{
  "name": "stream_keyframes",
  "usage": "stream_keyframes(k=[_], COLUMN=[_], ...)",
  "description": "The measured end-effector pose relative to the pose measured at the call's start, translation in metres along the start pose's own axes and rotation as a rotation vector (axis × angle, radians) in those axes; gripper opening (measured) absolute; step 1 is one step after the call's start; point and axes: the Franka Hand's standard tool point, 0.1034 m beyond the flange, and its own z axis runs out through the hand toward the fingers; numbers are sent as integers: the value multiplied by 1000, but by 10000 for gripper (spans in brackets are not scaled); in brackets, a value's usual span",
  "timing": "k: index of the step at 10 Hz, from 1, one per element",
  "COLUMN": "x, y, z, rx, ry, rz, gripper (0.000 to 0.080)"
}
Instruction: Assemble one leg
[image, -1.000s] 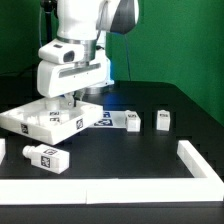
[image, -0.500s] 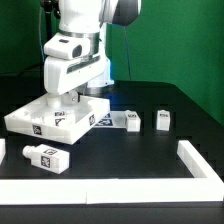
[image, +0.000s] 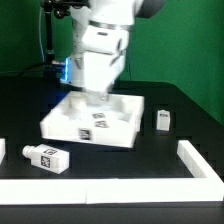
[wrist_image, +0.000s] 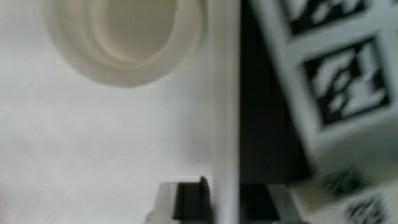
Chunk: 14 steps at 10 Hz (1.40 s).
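End effector points downward, clamping the panel wall.

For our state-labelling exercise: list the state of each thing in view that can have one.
gripper: shut on the panel's far wall
panel: open side up, gripped
leg by the panel: upright, untouched
front leg: lying on its side, untouched
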Motion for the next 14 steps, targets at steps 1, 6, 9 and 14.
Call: stream_keyframes(k=[1, 6, 9, 14], x=[-3, -14, 16, 19], y=[-4, 2, 22, 24], z=[3, 8, 21, 33], rx=[7, -43, -44, -27], ry=[0, 19, 24, 18], rz=[-20, -171, -286, -287], gripper=[54, 54, 54, 54])
